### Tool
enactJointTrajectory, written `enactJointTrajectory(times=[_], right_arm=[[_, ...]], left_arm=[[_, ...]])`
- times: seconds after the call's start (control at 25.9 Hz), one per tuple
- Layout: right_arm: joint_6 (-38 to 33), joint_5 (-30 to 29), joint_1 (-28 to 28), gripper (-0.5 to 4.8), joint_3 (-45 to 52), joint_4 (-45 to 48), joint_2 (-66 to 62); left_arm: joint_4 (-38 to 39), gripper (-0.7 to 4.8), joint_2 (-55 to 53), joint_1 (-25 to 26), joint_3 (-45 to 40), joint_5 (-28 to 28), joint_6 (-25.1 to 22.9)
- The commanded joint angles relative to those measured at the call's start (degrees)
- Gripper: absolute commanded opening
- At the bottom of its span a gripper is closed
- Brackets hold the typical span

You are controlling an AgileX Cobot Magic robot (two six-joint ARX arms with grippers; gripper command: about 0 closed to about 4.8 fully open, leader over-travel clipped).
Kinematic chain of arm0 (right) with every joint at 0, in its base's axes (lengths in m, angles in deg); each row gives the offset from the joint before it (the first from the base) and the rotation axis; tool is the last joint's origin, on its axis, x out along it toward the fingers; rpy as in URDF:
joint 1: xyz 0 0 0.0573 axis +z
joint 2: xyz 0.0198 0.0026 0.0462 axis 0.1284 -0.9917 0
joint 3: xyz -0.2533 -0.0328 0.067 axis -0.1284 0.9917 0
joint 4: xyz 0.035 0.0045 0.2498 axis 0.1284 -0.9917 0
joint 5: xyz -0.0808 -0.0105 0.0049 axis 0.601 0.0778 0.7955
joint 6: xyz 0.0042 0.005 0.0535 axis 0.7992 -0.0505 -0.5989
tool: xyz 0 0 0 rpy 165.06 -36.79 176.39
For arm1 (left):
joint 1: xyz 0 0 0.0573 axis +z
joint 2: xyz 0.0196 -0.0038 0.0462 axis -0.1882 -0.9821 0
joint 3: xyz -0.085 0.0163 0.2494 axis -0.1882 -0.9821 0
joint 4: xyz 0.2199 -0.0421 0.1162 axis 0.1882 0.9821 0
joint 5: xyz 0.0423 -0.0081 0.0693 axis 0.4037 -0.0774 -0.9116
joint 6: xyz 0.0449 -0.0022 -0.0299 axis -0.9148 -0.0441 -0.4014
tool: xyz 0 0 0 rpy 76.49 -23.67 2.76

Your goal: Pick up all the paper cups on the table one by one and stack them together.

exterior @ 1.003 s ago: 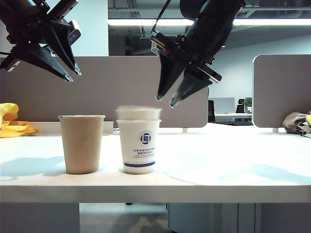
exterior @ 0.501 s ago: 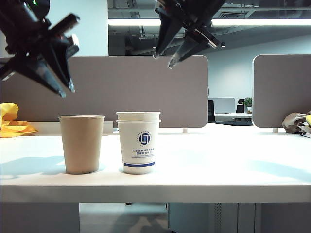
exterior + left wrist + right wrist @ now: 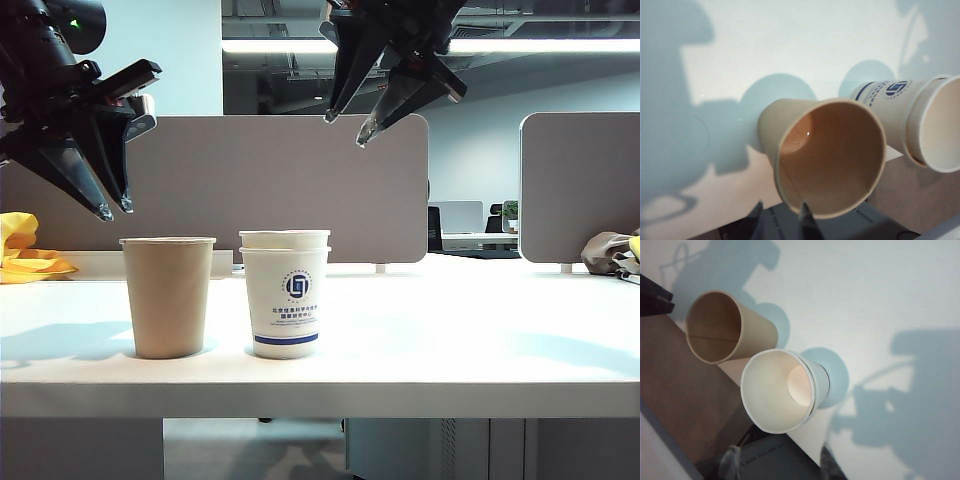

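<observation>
Two paper cups, white with a blue logo, stand nested as one stack [image 3: 286, 295] near the middle of the table [image 3: 450, 345]. The inner cup's rim [image 3: 285, 239] sits just above the outer rim. A brown paper cup [image 3: 168, 297] stands upright just left of the stack, apart from it. My left gripper [image 3: 116, 209] hangs open above and left of the brown cup [image 3: 827, 160], holding nothing [image 3: 781, 203]. My right gripper [image 3: 345, 130] is open and empty, high above and slightly right of the white stack [image 3: 782, 390], with its fingers partly apart [image 3: 779, 448].
Grey-brown partition panels [image 3: 250, 170] run behind the table. A yellow object [image 3: 25, 250] lies at the far left and a crumpled bundle [image 3: 612, 250] at the far right. The brown cup [image 3: 722, 330] and the white stack stand a small gap apart.
My right gripper rose from just over the white stack to high above it, leaving the upper white cup settled in the lower one. My left gripper sank and turned toward the brown cup.
</observation>
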Motion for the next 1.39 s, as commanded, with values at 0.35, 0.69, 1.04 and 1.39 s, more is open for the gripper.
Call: enactJointTrajectory(times=[0.35, 0.69, 1.04, 1.39], right_arm=[[0.0, -0.4, 0.1, 2.07, -0.3, -1.9, 0.5], [0.0, -0.4, 0.1, 2.07, -0.3, -2.2, 0.5], [1.3, -0.3, 0.1, 2.07, -0.3, -2.3, 0.5], [1.3, 2.2, -0.4, 2.07, -0.3, -3.3, 0.5]], left_arm=[[0.6, 0.89, -4.8, -1.4, 0.0, 2.2, -0.3], [-1.5, -0.06, -4.9, -2.1, 0.0, 1.2, 0.2], [1.7, -0.06, -3.9, -2.1, 2.5, 1.2, -0.2], [12.5, -0.06, -2.3, -3.0, 21.0, 3.8, 0.2]])
